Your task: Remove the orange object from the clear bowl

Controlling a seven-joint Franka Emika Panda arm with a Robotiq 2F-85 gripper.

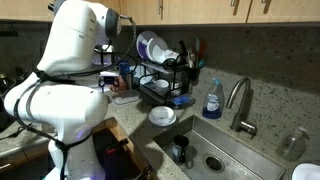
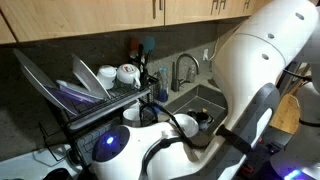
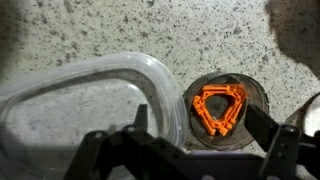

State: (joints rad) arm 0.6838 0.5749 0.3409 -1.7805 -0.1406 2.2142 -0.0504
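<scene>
In the wrist view the orange object (image 3: 220, 108), a small open triangular frame, lies inside the dark grey bowl (image 3: 254, 92), a low round bowl on the speckled counter. My gripper (image 3: 202, 118) is open just above it. One dark finger is left of the bowl and the other is right of it, so the fingers straddle the bowl without touching the orange object. In one exterior view the gripper is partly visible past the arm's white body; in the other it is out of frame.
A large clear plastic container (image 3: 90, 95) lies right against the bowl's left side. An exterior view shows a dish rack (image 1: 165, 75), a white dish (image 1: 162, 116), a blue soap bottle (image 1: 212, 100), a faucet (image 1: 240, 100) and a sink (image 1: 215, 155).
</scene>
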